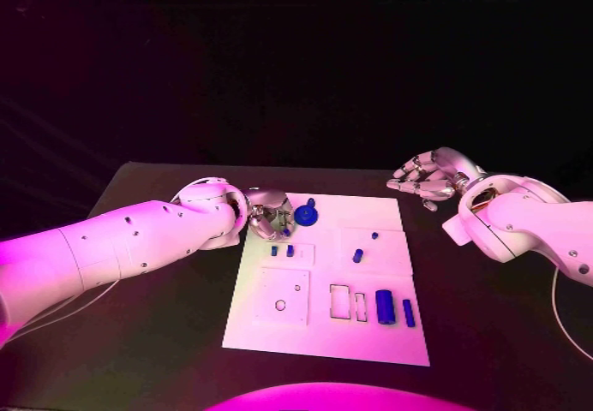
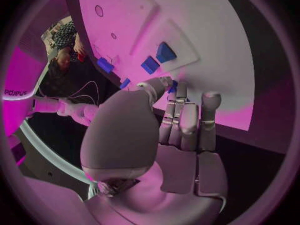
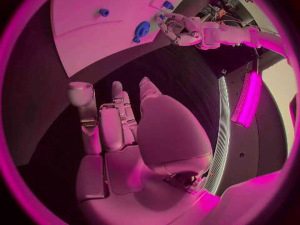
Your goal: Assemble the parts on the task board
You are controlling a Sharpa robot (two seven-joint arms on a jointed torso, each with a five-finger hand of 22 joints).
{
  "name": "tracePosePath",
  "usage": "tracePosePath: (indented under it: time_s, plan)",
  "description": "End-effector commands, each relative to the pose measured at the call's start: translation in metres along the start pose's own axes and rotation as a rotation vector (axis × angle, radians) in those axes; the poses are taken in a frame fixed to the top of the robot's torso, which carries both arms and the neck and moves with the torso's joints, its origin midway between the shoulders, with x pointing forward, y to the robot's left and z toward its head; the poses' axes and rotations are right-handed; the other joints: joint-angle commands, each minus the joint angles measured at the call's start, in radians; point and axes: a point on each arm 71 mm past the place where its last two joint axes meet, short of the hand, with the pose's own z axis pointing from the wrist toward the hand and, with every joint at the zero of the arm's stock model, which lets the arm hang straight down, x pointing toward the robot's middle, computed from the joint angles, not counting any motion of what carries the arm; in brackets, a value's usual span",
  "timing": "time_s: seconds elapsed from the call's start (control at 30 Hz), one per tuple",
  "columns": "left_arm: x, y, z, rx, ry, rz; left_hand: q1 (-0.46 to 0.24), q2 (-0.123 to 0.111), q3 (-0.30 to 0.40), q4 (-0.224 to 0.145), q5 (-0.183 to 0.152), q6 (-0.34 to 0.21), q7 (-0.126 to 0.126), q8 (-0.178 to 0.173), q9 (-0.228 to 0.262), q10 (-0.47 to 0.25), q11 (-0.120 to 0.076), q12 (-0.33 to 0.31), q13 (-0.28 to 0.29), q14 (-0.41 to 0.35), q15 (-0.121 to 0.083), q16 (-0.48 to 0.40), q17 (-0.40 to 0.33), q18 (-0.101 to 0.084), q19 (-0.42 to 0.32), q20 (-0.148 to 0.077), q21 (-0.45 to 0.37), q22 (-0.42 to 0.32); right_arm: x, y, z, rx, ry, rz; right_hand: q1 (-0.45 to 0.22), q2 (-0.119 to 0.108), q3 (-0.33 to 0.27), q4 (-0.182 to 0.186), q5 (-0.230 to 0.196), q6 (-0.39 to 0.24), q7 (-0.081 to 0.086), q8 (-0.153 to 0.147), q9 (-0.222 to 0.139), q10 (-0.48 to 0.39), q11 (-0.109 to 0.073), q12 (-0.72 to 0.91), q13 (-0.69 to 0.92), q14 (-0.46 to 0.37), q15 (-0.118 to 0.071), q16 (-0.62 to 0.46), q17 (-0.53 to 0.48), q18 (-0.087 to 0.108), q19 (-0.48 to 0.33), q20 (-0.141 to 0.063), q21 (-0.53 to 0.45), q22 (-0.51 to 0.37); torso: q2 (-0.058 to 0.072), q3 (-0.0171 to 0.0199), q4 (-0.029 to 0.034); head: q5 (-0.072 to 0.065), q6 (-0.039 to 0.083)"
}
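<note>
- My left hand (image 1: pixel 268 214) is reaching over the board's (image 1: pixel 371 342) upper left corner in the head view, fingers curled toward the palm; I cannot tell whether they are closing on anything.
- Just right of that hand, a round blue part (image 1: pixel 307 213) is lying on the board, close to my fingertips.
- In the left wrist view, my fingers (image 2: pixel 187 120) are pointing at the board (image 2: pixel 212 45), with a small blue piece (image 2: pixel 173 87) just at their tips and two blue blocks (image 2: pixel 157 58) sitting beyond in a recessed panel.
- My right hand (image 1: pixel 427 180) is hovering over the black table (image 1: pixel 161 325) off the board's upper right corner, fingers loosely bent and apart, holding nothing.
- In the right wrist view, that hand (image 3: pixel 125 130) is hanging above bare table, well apart from the board (image 3: pixel 94 40).
- Further down the board in the head view, two small pegs (image 1: pixel 282 250) are standing left of centre, two pegs (image 1: pixel 357 255) right of centre, and two longer cylinders (image 1: pixel 394 306) are lying at the lower right.
</note>
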Motion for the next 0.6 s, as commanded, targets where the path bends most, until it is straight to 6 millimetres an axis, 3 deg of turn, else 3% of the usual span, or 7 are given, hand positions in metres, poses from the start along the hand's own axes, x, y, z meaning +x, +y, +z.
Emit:
tracePosePath:
  time_s: [0.03,0.6]
  plan:
    - [0.0006,-0.0009,-0.0002,0.015,-0.002,0.000,-0.005,-0.004,-0.008,0.001,-0.004,-0.008,0.002,-0.006,-0.002,0.006,0.004,-0.005,0.001,-0.004,0.004,-0.001,-0.003,-0.011,-0.006,0.003,-0.005,-0.002,0.0012,0.0008,-0.0001,-0.011,0.009,-0.011,-0.002,0.002,-0.005,0.001,-0.002,-0.001,0.006,-0.003,-0.002,0.005,0.000,-0.006,-0.001,0.013,0.006,-0.006,-0.001,0.018,0.001,0.003,-0.005,-0.001,0.000,0.0005,-0.0006,0.000,-0.001]
    - [0.0018,0.0023,-0.0024,0.004,0.004,-0.009,-0.014,-0.018,-0.012,0.003,-0.003,-0.061,0.015,-0.056,-0.016,-0.002,0.014,-0.032,0.003,-0.013,0.013,-0.006,-0.022,-0.008,-0.018,0.010,-0.017,-0.015,0.0011,0.0000,-0.0004,-0.009,0.011,-0.018,-0.001,-0.004,-0.015,-0.001,-0.002,-0.004,0.010,-0.005,-0.005,-0.007,0.006,-0.033,-0.025,0.010,0.010,-0.016,-0.010,0.020,-0.005,0.005,-0.027,-0.011,0.000,0.0002,0.0002,0.001,-0.001]
